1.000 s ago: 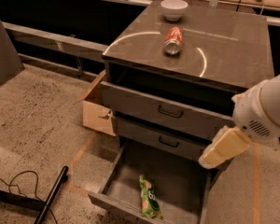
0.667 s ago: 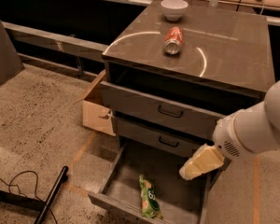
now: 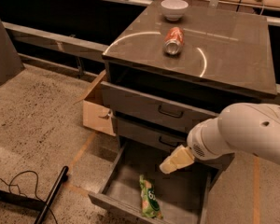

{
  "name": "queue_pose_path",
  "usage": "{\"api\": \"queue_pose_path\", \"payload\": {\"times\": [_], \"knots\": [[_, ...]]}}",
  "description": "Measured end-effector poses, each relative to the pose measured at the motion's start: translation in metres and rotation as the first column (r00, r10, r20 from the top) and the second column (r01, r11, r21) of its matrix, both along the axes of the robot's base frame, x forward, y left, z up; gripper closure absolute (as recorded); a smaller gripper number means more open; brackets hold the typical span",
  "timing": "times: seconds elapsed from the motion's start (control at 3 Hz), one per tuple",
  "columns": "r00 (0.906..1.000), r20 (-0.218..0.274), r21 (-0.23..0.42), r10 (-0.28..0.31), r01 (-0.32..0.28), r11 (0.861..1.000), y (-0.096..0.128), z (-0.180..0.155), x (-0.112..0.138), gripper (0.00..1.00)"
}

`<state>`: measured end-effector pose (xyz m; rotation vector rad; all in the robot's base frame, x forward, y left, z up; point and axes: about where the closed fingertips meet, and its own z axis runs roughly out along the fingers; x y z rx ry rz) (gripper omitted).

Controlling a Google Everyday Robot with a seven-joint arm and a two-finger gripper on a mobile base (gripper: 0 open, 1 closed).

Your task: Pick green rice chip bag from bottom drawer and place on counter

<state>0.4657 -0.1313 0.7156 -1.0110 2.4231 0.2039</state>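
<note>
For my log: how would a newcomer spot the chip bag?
The bottom drawer of the grey cabinet stands open. The bag lies on its floor, below the hand. It is green and crinkly; the orange can is up on the counter.

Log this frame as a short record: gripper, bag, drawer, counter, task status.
gripper: gripper over the open bottom drawer, up and to the right of the bag, apart from it
bag: green rice chip bag lying on the drawer floor near the front edge
drawer: pulled out, holds only the bag
counter: counter carries a soda can on its side and a white bowl behind it
task status: bag not yet grasped
</note>
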Motion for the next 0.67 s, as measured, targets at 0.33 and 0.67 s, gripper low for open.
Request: {"api": "queue_pose_path", "payload": {"times": [0.33,0.67], "knots": [[1.0000,0.001,-0.015,0.003,-0.003,1.000,0.002,-0.002,-0.001,0.00],[0.9978,-0.046,-0.039,-0.049,0.047,0.998,-0.007,-0.062,-0.013,0.00]]}}
